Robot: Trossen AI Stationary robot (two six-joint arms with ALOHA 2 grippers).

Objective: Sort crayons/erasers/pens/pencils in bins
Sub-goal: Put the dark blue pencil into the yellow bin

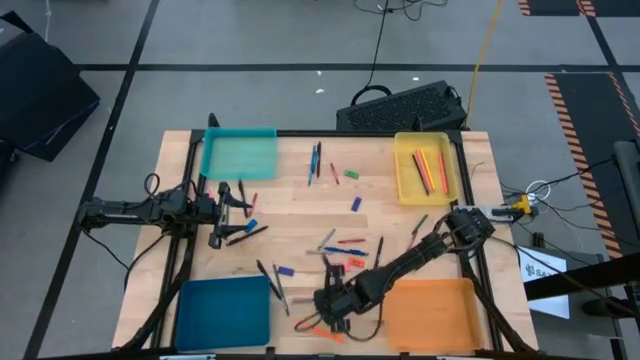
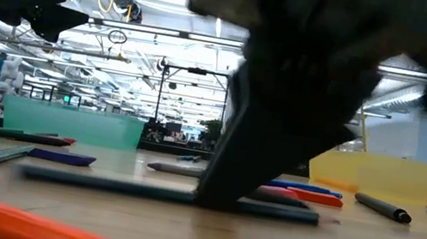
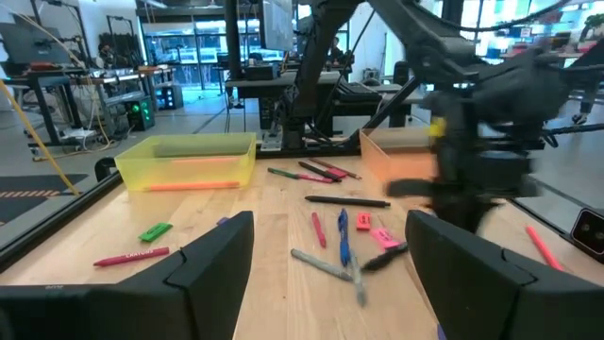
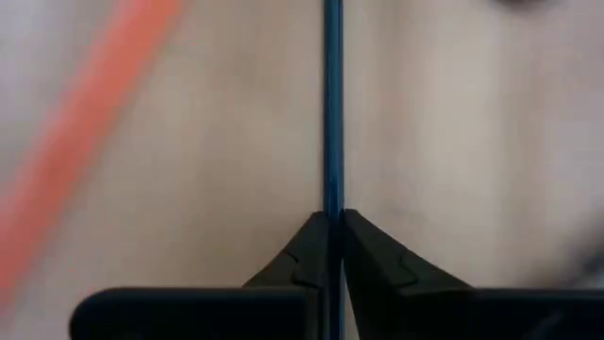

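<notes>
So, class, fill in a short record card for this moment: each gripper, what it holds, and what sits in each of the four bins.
right gripper: down at the table's near edge, shut on thin blue stick
left gripper: open, over the table's left side
yellow bin: several pencils
teal bin: nothing visible
dark blue bin: nothing visible
orange bin: nothing visible

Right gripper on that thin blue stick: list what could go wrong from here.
1. The right gripper pinches the thin blue stick only at its very fingertips, so it may slip or swivel on lifting.
2. An orange pencil lies close beside it and could get knocked.
3. The right arm stretches low over scattered items, so swinging toward a bin might sweep them.
</notes>
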